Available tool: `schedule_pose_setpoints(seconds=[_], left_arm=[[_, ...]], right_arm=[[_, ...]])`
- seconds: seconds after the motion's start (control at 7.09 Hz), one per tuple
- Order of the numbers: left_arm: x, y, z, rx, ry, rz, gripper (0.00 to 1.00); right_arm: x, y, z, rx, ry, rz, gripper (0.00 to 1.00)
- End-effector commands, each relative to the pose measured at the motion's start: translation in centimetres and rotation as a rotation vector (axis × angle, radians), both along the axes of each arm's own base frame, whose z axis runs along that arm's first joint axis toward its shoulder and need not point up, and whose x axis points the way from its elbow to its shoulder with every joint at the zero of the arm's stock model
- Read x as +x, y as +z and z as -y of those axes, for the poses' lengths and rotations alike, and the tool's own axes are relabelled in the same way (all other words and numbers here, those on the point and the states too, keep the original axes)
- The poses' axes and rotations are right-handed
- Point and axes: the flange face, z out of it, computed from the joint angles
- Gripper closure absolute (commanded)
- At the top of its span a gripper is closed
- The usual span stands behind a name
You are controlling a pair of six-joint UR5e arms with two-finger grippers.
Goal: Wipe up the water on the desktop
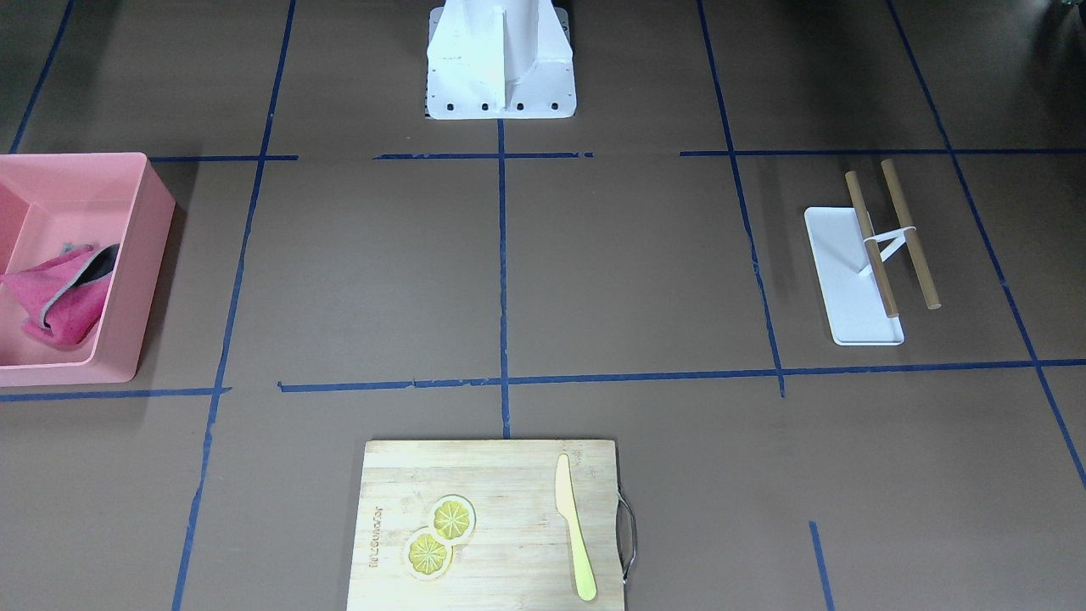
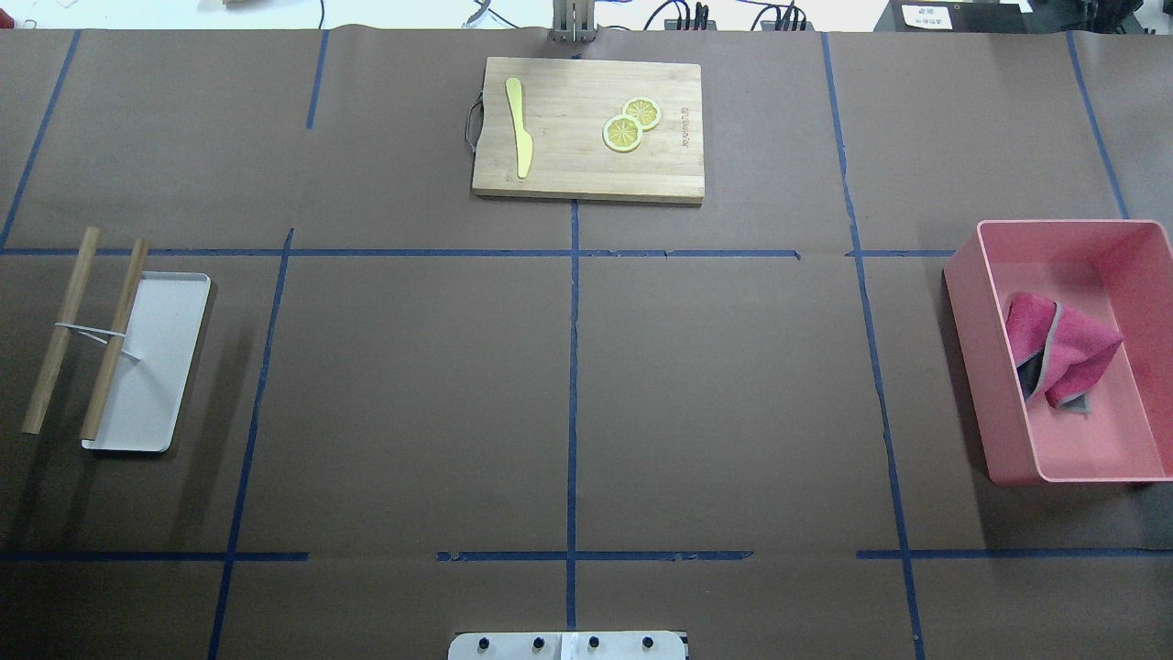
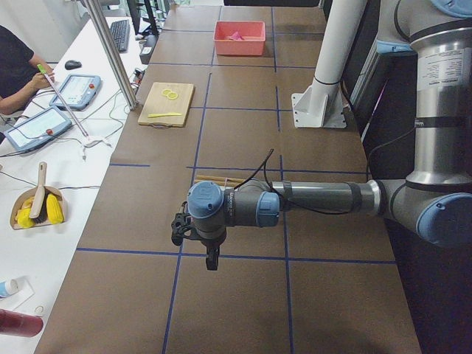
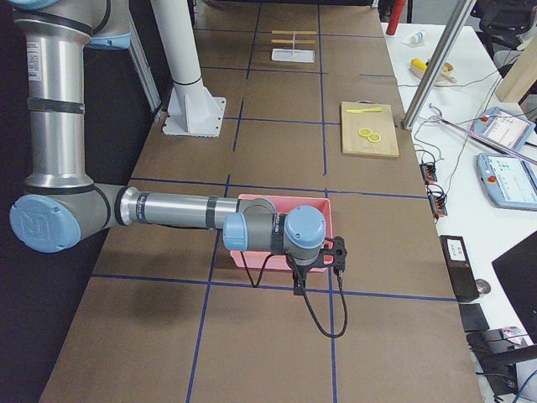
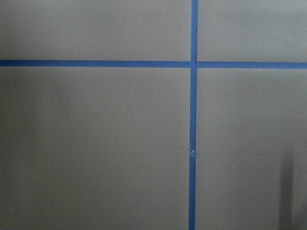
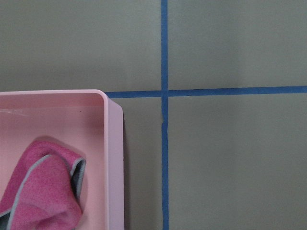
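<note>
Over the desktop (image 3: 243, 310), left gripper (image 3: 212, 259) and right gripper (image 4: 299, 288) held out level, pointing down, opening unclear.

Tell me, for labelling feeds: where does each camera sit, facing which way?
Front-facing: across the table, facing the robot's base; no arms.
Overhead: behind the robot, looking forward over the desktop; only the base.
Exterior left: left end; near left arm, left gripper.
Exterior right: right end; near right arm, right gripper.
Left wrist: down onto tape cross; no fingers.
Right wrist: down onto pink bin, cloth; no fingers.
Overhead and front-facing share the cutting board.
</note>
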Motion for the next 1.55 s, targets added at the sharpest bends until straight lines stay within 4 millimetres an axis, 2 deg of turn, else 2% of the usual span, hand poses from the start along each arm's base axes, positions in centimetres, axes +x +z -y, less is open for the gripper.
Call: schedule_pose_setpoints(seconds=[0.0,1.41], left_arm=[[0.01,-0.3,0.28,0.004,-0.001,0.001,0.0],[0.01,0.17,0.17,0.002,0.004,0.001,0.0]], right_arm=[[1.22,0.26,0.4,0.01,0.018,-0.064,0.0],[1.35,-0.09,0.26,0.004,0.029,-0.03,0.0]])
